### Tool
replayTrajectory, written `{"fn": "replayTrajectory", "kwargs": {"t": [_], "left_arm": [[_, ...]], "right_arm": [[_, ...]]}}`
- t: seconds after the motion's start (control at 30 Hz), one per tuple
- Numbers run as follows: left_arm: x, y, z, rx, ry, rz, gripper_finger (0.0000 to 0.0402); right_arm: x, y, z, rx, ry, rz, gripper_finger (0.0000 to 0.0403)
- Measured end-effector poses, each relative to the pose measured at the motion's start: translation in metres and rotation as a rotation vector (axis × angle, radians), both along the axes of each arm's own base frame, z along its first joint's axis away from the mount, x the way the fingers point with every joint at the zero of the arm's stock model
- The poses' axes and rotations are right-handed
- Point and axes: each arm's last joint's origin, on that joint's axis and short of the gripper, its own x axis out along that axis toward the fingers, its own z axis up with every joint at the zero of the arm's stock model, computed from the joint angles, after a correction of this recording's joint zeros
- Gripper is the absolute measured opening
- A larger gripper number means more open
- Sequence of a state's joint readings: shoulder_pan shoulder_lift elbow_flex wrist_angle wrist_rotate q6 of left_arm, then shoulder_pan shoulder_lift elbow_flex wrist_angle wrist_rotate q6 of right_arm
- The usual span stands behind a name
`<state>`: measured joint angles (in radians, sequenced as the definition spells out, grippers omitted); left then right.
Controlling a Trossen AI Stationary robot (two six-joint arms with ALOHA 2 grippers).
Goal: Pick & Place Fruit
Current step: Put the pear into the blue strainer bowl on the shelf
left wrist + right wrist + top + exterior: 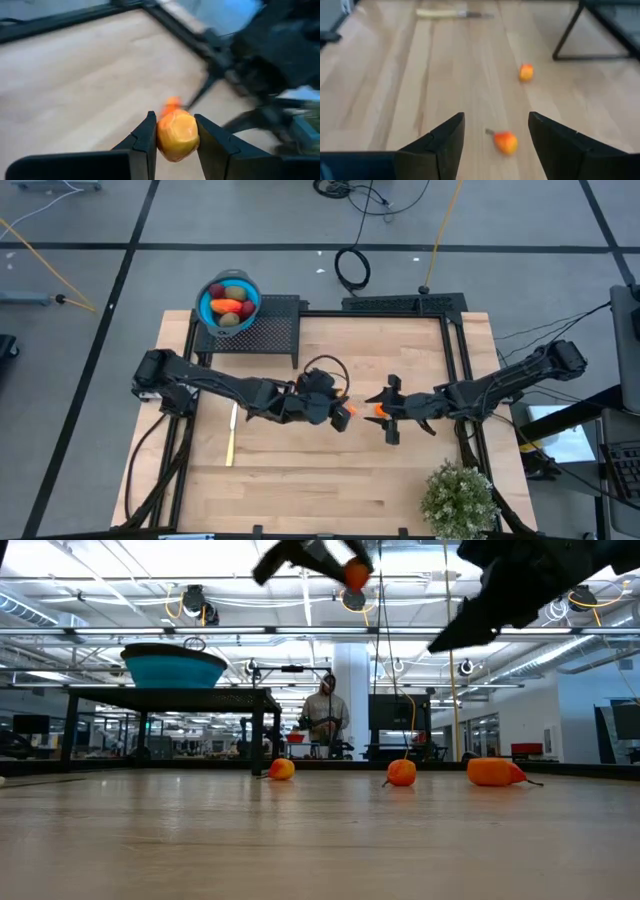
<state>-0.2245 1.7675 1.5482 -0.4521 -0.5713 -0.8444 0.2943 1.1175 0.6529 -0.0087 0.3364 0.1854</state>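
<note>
Fruit [177,135] pinched in raised left gripper's [175,142] fingers [147,140]

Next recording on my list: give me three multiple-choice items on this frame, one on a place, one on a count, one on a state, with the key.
1. Where is the blue bowl?
A. On the raised black rack at the table's far left corner
B. On the wood beside the knife
C. Under the plant

2. How many fruit pieces lie on the table top in the low view?
A. One
B. Three
C. Six

3. What is the left end effector doing?
A. Hanging open and empty
B. Clamped on a small orange fruit
C. Gripping the knife

Key: 1 A, the high view shows the bowl on the rack. 2 B, two small round orange pieces and one elongated orange piece rest on the wood. 3 B, the left wrist view shows both fingers pressed on the fruit; the right end effector stands open above another piece.
</note>
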Motion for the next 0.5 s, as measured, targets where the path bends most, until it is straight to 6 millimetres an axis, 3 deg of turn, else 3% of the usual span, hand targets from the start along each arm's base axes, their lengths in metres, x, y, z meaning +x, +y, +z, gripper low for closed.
{"fn": "replayTrajectory", "kwargs": {"t": [0.2, 0.5], "left_arm": [[-0.026, 0.025, 0.025, 0.064, 0.036, 0.106, 0.0102], [-0.066, 0.072, 0.059, 0.154, 0.082, 0.248, 0.0102]], "right_arm": [[-0.003, -0.001, -0.004, 0.032, 0.044, -0.028, 0.0187], [-0.002, -0.001, -0.003, 0.045, 0.03, -0.032, 0.0064]]}}
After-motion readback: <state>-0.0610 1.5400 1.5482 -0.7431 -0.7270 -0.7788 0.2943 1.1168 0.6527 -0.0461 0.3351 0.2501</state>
